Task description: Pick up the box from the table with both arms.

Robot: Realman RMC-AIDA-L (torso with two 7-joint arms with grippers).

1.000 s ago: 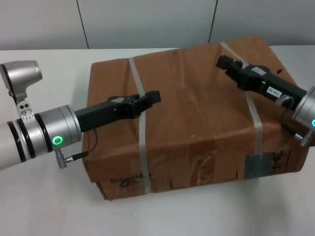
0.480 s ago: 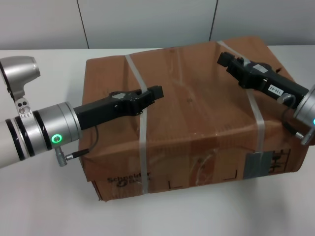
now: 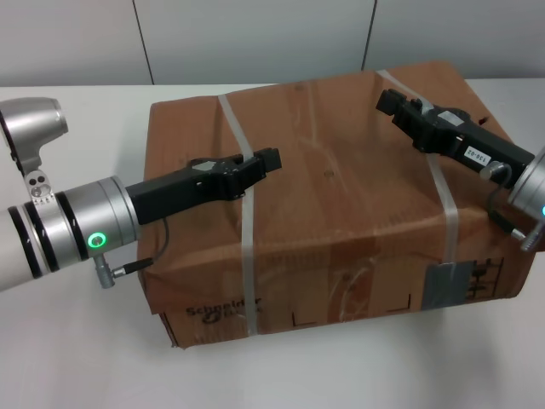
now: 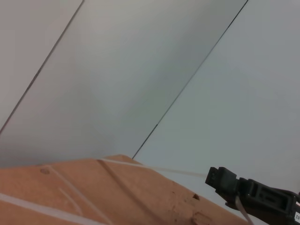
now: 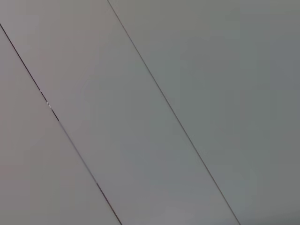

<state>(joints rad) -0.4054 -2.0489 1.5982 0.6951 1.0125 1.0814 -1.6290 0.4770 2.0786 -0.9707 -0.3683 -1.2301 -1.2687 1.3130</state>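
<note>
The box (image 3: 341,196), a large brown carton with two whitish straps, a grey label (image 3: 441,285) and "Schneider" print (image 3: 223,308) on its near side, stands on the white table (image 3: 85,111). My left gripper (image 3: 269,160) reaches over the box's top from the left, its tip at the left strap (image 3: 247,247). My right gripper (image 3: 386,102) reaches over the top from the right, above the right strap (image 3: 444,204). The left wrist view shows the box top (image 4: 93,192) and the right gripper (image 4: 218,177) farther off. The right wrist view shows only wall.
Grey wall panels (image 3: 255,43) rise behind the table's far edge. White tabletop shows to the left of the box, in front of it and at the far right corner (image 3: 519,94).
The box's left side shifted and more of its printed near face came into view a second ago; since half a second ago almost nothing moved. Both grippers stay over the top.
</note>
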